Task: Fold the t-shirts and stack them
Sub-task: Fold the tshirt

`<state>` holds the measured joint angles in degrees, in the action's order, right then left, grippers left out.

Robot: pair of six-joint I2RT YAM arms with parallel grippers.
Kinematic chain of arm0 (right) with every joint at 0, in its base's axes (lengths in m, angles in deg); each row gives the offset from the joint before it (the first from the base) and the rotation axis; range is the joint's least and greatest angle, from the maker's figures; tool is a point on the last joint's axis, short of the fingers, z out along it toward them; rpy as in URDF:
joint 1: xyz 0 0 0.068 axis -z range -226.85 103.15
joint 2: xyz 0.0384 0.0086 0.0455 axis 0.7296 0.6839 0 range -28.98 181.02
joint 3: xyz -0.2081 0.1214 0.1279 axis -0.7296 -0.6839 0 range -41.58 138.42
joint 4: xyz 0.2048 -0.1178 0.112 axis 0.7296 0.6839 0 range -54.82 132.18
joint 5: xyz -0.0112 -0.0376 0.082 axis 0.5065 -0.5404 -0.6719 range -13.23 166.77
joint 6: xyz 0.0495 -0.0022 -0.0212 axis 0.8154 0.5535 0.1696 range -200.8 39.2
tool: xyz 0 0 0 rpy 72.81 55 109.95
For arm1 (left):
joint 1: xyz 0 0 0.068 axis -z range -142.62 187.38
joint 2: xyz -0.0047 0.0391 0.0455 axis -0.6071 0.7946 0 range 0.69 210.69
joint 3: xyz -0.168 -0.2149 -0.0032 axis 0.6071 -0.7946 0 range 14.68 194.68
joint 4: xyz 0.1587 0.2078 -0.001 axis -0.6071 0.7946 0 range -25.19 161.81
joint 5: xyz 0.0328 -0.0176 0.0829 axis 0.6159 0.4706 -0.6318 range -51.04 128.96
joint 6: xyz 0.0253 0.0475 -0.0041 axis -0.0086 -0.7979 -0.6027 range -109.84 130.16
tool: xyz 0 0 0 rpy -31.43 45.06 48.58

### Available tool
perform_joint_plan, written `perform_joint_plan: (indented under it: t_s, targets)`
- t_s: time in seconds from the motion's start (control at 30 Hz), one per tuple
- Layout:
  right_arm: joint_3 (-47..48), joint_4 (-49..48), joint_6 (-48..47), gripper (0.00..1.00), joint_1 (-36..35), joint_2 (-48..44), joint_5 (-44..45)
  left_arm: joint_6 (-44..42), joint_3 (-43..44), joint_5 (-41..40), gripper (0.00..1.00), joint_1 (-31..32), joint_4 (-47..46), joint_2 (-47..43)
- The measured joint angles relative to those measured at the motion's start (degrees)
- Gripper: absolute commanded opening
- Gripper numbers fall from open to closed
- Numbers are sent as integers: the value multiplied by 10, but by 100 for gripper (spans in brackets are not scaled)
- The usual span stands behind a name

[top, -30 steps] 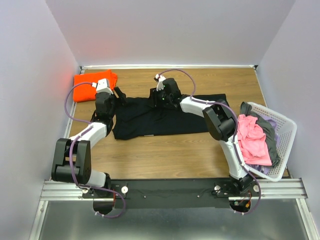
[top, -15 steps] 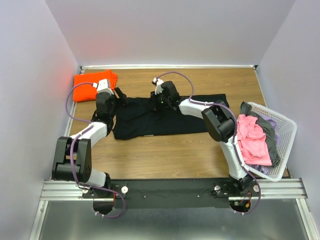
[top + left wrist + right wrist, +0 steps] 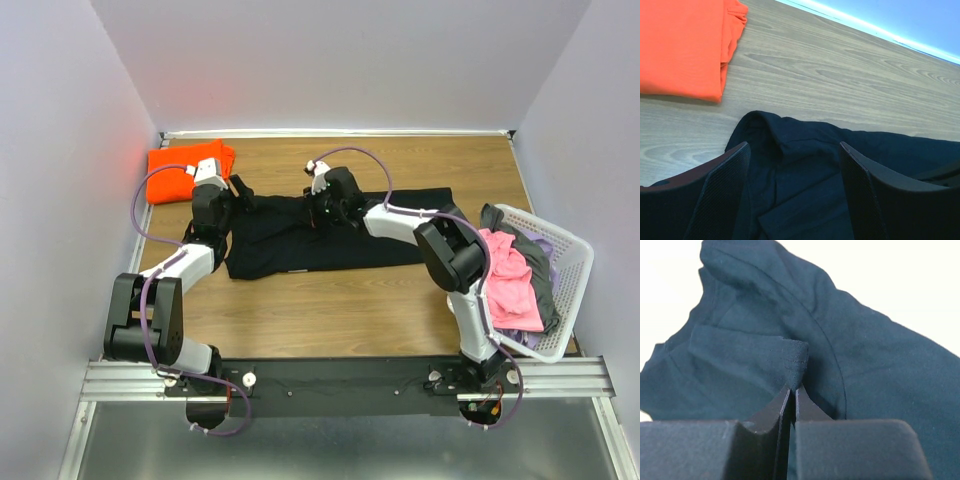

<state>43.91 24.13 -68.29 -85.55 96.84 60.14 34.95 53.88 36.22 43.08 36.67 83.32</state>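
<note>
A black t-shirt lies spread across the middle of the wooden table. A folded orange t-shirt sits at the far left corner and also shows in the left wrist view. My left gripper is open over the black shirt's left end, with nothing between its fingers. My right gripper is shut on a pinched fold of the black shirt near its far edge.
A white laundry basket at the right edge holds a pink shirt, a grey one and others. Walls close in the table on the left, back and right.
My right arm has shifted its elbow to the right, and its gripper has moved slightly with the pinched black cloth. The left arm has stayed in place.
</note>
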Motion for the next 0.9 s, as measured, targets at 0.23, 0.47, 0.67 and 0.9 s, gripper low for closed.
perform_joint_plan:
  t_s: [0.23, 0.47, 0.67, 0.9]
  targets:
    - [-60, -26, -13, 18, -6, -32, 9, 1, 0, 5, 79, 0, 0, 1]
    - [-135, -58, -23, 31, -10, -72, 13, 2, 0, 9, 79, 0, -1, 5]
    - [-164, -79, -38, 34, -12, -97, 0, 2, 4, 12, 79, 0, 0, 35]
    - [-203, -83, -66, 37, -17, -143, -22, 2, 7, 16, 79, 0, 0, 47]
